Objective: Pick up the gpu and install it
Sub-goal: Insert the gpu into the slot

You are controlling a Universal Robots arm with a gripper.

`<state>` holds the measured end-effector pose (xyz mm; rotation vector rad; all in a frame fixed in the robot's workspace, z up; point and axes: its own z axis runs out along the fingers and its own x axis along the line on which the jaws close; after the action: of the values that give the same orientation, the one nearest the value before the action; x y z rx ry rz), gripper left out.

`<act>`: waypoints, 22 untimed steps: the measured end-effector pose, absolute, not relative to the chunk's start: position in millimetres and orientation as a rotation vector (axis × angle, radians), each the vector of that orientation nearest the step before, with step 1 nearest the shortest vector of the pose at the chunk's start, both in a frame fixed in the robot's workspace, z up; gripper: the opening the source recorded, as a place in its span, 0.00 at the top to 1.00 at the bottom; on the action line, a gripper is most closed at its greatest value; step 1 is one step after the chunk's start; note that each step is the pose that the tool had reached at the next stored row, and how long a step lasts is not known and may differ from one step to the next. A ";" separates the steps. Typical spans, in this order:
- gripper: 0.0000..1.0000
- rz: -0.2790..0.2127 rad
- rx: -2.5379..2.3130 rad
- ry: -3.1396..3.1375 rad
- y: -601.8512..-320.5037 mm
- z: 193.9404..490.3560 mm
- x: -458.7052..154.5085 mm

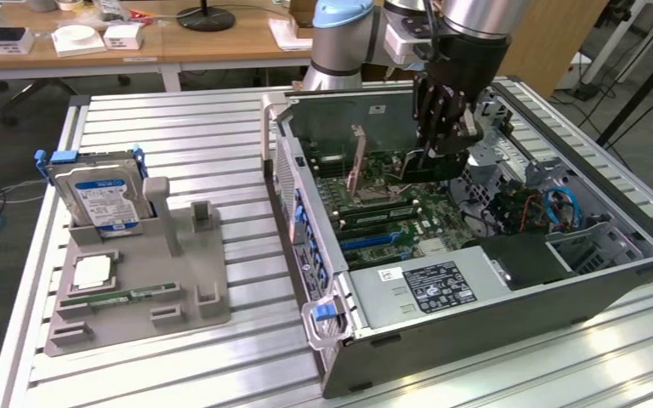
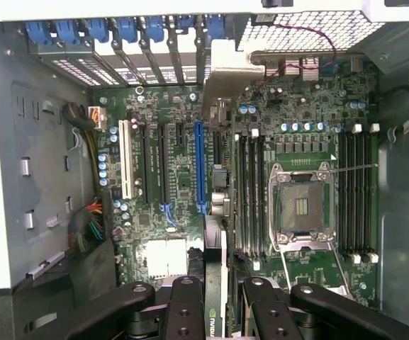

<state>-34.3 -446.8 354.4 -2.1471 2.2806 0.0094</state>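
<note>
Gripper [image 2: 215,312] clamped on the gpu [image 2: 216,283], card edge-on, hanging inside the open computer case [image 1: 599,280] above the motherboard [image 2: 183,177], just beside its blue slot [image 2: 200,166].

gpu [image 2: 215,283], dark thin card, edge-on, above the motherboard slots

gpu [image 2: 217,297] mostly hidden between claw [image 2: 218,312] fingers, fingertips in view
</note>
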 end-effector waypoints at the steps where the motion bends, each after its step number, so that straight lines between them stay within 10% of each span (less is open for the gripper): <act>1: 0.74 0.009 -2.147 2.280 -447.5 353.9 -35.5; 22: 0.74 0.007 -2.154 2.271 -464.6 335.2 -48.9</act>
<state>-48.9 -464.6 335.2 -2.1542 2.2715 0.0073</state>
